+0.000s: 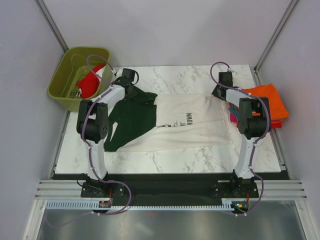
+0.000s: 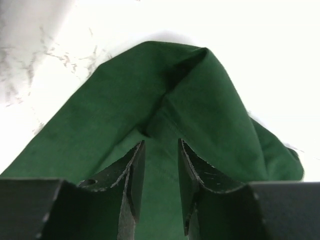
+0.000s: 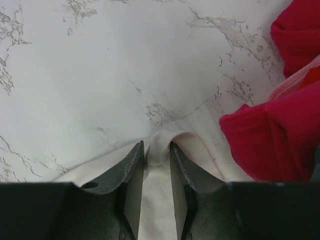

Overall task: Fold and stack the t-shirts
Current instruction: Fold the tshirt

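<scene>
The cream t-shirt with dark green sleeves and black print lies spread across the marble table. My left gripper is at its far left, part open over the green sleeve cloth, which tents up ahead of the fingers; the gripper also shows in the left wrist view. My right gripper is at the shirt's far right corner. In the right wrist view the gripper is part open around a fold of the cream cloth. A stack with the orange shirt on top sits at the right.
An olive-green bin at the back left holds a red garment. The red shirt of the stack lies right next to my right gripper. Grey walls close in both sides and the back.
</scene>
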Tool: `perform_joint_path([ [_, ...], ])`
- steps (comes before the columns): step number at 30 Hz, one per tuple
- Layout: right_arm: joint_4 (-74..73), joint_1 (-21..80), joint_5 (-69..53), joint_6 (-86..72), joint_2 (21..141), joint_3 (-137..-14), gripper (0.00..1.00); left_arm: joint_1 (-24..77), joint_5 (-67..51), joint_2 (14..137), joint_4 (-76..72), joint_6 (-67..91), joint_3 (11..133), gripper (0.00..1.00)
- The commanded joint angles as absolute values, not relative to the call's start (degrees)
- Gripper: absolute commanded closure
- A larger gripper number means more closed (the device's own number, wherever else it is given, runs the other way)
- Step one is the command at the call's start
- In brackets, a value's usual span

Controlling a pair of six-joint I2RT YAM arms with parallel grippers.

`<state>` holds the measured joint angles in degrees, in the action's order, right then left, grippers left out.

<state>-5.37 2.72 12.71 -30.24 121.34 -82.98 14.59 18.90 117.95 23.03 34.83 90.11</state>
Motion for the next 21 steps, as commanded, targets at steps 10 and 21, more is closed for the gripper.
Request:
perform_joint_path([
  [10,-3.0,2.5,12.0,-31.0,118.0,-82.1,0.65,14.1,20.2,127.3,23.4,31.5,100.7,0.63],
  [21,-2.8,2.4,11.9,-31.3,117.7,-81.6,0.65,14.0,20.7,129.5,26.1,30.8,102.9,0.87],
])
